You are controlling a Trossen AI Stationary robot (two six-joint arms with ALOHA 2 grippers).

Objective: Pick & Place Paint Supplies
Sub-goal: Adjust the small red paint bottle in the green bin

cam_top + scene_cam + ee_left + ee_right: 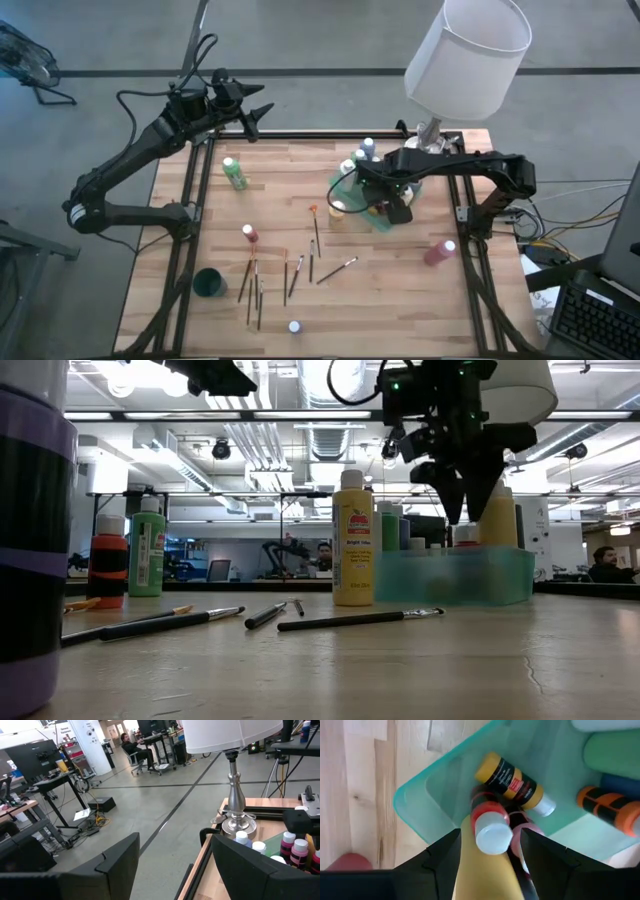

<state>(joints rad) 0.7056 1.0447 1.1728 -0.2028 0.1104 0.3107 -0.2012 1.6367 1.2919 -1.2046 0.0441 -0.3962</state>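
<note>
While your right tool (397, 212) hangs over the green tray (420, 805), its fingers stand apart, with a red bottle (489, 822) showing between them. I cannot tell whether the fingers press it or the bottle already rests in the tray, but the step looks to me like a grasp that is about to close.

A yellow bottle (512, 782) and an orange bottle (612, 812) lie in the tray too. Your left tool (255, 115) waits open and empty at the far left corner of the tabletop (400, 300).

Many supplies remain outside: a green bottle (234, 173), a red one (249, 233), a pink one (440, 251), and the brushes (290, 275) near the front. Next you should close the right tool on the red bottle between its fingers.
</note>
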